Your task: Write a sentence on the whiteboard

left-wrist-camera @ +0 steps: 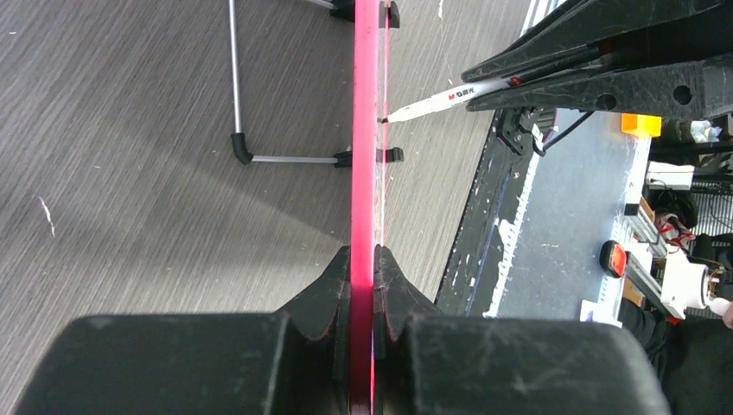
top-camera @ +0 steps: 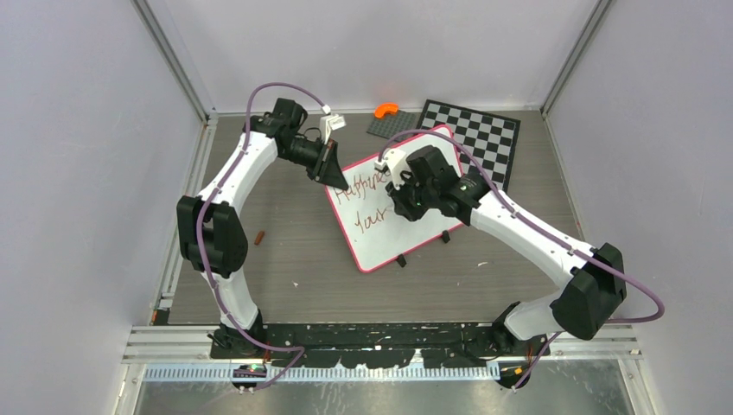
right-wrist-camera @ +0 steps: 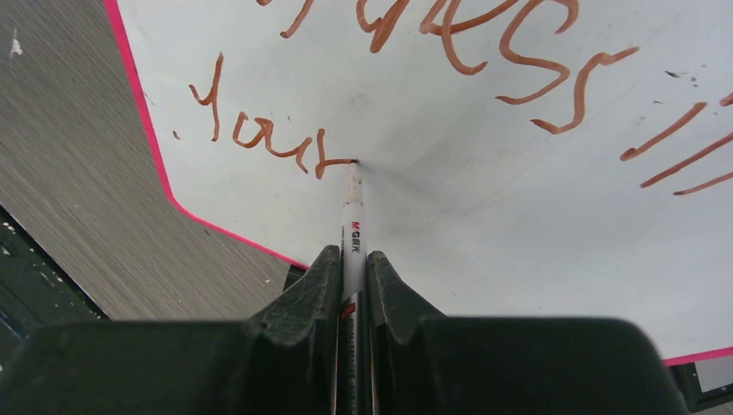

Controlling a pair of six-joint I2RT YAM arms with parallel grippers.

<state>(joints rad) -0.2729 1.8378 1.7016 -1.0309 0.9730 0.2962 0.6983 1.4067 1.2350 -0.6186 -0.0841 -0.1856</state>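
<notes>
Grey wood-grain table [top-camera: 285,277], pale walls on three sides, arm bases at the near edge.

Whiteboard [top-camera: 385,246] sits mid-table and is rotated. Its long axis runs from left-near to right-far, and the far-right corner overlaps the chessboard [top-camera: 486,138]. The left wrist view shows it edge-on, with a wire stand and black clip feet behind it, so it's propped rather than flat.

Sentence [top-camera: 373,216] follows the long axis in two lines of red-brown ink. The top line reads "Happines…" in the top view, the rest hidden under the right arm. The right wrist view shows "…ness" plus a few more strokes. The second line reads "your".

Left gripper [left-wrist-camera: 363,259] is closed on the board's pink edge at the far-left corner, one finger on each face.

Right gripper [right-wrist-camera: 353,259] is closed on a marker [right-wrist-camera: 353,212] with a white barrel and a red logo. The marker's axis is in line with the fingers, and the tip points away from the wrist. The tip touches the board right at the end of the "r" in "your". In the left wrist view it meets the face at a slant.

Other items: an orange piece [top-camera: 385,110] on a grey plate at the far edge, and a small brown stub [top-camera: 260,235] on the table left of the board.
</notes>
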